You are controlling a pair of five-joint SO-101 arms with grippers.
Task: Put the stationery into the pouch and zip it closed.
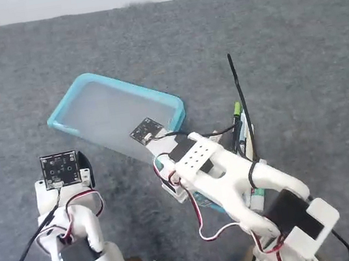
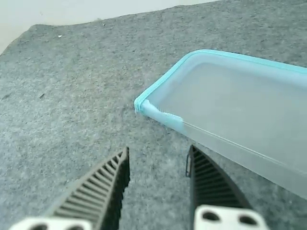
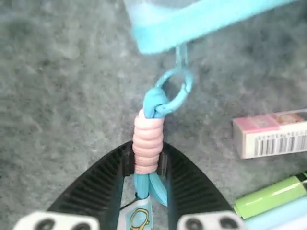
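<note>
The translucent pouch [image 1: 113, 113] with a teal rim lies flat on the grey mat. Its zipper pull [image 3: 147, 143], a pink-wound cord on a teal ring, hangs from the pouch's teal edge [image 3: 201, 21]. My right gripper [image 3: 147, 158] is shut on that pull at the pouch's near right corner. A pink and white eraser box [image 3: 271, 134] and a green pen [image 3: 271, 196] lie on the mat beside it; in the high view the green pen [image 1: 237, 111] shows beside the right arm. My left gripper [image 2: 156, 167] is open and holds nothing, just short of the pouch's corner [image 2: 144, 105].
A grey felt mat [image 1: 292, 40] covers the table, with a pale strip beyond its back edge. A black cable [image 1: 239, 88] rises from the right arm over the stationery. The left arm [image 1: 67, 205] stands near the front left edge.
</note>
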